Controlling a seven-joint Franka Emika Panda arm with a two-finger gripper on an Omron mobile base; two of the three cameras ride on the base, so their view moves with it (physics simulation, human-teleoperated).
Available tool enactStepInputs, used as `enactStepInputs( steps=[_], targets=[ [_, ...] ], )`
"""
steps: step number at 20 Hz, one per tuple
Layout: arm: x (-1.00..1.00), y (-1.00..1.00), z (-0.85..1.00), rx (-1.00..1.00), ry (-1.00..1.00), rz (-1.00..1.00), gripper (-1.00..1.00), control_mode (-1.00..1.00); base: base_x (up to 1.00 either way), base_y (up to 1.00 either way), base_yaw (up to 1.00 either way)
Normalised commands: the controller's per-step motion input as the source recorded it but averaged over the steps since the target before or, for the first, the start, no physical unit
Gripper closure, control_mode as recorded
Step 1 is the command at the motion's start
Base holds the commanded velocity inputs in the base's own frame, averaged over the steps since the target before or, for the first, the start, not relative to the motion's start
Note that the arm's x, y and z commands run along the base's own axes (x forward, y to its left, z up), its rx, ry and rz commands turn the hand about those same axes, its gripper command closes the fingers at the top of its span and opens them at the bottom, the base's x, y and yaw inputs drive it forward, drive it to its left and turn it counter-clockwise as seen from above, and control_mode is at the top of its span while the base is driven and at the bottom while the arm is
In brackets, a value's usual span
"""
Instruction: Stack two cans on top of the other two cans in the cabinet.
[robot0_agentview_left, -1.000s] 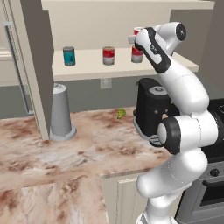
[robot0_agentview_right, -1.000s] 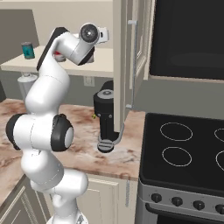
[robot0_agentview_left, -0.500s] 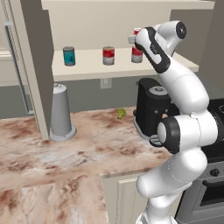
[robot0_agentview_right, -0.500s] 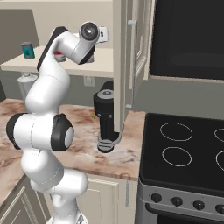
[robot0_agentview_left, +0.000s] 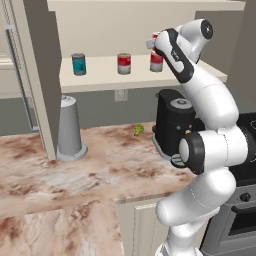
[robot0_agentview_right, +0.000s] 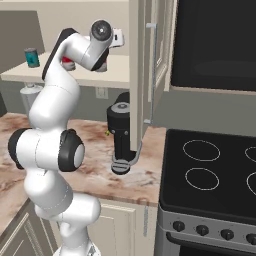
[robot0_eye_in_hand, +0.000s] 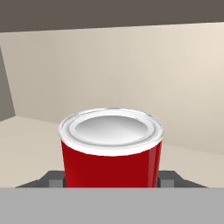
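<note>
My gripper (robot0_agentview_left: 153, 43) is shut on the all-red can (robot0_eye_in_hand: 111, 153), whose pale rim and silver top face the hand camera; dark fingertips (robot0_eye_in_hand: 54, 180) press it from both sides. In the left base view this can (robot0_agentview_left: 156, 35) hangs just above a red-and-silver can (robot0_agentview_left: 156, 61) at the right of the cabinet shelf (robot0_agentview_left: 100, 76); whether the two touch I cannot tell. Another red-and-silver can (robot0_agentview_left: 124, 63) stands mid-shelf and a teal can (robot0_agentview_left: 78, 64) stands at the left. From the right base view the teal can (robot0_agentview_right: 32, 57) shows, and the arm hides most of the others.
Under the shelf a black coffee machine (robot0_agentview_left: 175, 122) stands on the marble counter (robot0_agentview_left: 100, 170), with a grey cone-shaped container (robot0_agentview_left: 69, 129) and a small green item (robot0_agentview_left: 138, 129). The cabinet's open door (robot0_agentview_right: 142, 75) and a stove (robot0_agentview_right: 210, 165) lie to the right.
</note>
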Motion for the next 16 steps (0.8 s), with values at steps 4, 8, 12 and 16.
enactStepInputs(
  steps=[4,8,12,16],
  targets=[
    [0.0,0.0,-0.02,0.0,0.0,0.0,1.0,-1.0,0.0,0.0,0.0],
    [0.0,0.0,-0.01,0.0,0.0,0.0,1.0,-1.0,0.0,0.0,0.0],
    [-0.04,0.0,0.0,0.0,0.0,0.0,1.0,-1.0,0.0,0.0,0.0],
    [-0.09,0.02,0.0,0.0,0.0,0.0,1.0,-1.0,0.0,0.0,0.0]
  ],
)
